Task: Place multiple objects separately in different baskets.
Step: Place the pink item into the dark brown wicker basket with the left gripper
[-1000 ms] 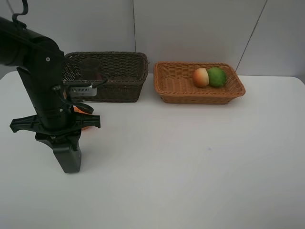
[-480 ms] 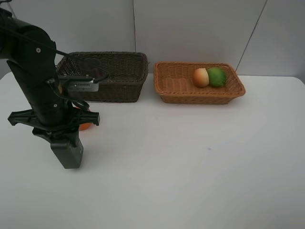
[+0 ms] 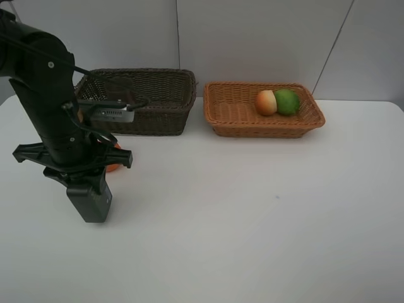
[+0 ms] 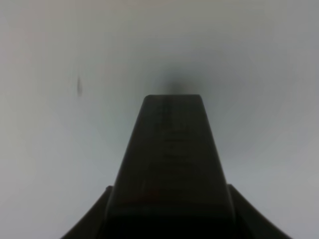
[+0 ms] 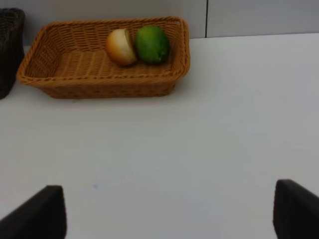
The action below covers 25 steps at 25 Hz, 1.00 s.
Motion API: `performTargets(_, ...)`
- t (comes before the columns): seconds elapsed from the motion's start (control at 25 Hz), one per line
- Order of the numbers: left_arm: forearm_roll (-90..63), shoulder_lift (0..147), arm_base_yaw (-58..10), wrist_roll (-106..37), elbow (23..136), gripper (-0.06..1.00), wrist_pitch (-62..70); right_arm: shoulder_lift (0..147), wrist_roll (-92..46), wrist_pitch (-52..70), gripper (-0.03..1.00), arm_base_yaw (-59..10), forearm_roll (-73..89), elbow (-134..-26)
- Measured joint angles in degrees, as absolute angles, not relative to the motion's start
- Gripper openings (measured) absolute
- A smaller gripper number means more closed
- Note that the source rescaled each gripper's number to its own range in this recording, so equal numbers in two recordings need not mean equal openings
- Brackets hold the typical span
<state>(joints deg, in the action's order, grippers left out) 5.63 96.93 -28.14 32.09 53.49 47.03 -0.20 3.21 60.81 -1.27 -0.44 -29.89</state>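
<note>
My left gripper points straight down at the table's left side and is shut on the black pump bottle, which shows as a dark block in the left wrist view. The orange mandarin peeks out behind that arm, mostly hidden. The dark brown basket stands behind it. The light tan basket holds the red-yellow peach and the green fruit. My right gripper stands open over bare table, facing the tan basket, peach and green fruit.
The two baskets sit side by side along the back wall with a narrow gap between them. The white table stretches in front of them. The left arm's bulk covers part of the dark basket's left end.
The left arm has shifted slightly left and a little up, carrying the black bottle with it. The right gripper and both fruits in the tan basket have not moved.
</note>
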Motion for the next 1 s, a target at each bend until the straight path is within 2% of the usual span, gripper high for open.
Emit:
performTargets(0.76,4.0,93.5,-28.1,23.6,70.8,0.47,51.5,-0.2,3.2,60.8,0.90,-1.3,-0.4,-29.9)
performTargets(1.0,8.2,93.6,-27.7,22.5,76.0,0.47,50.4,-0.2,3.2,60.8,0.90,-1.3,-0.4,-29.9)
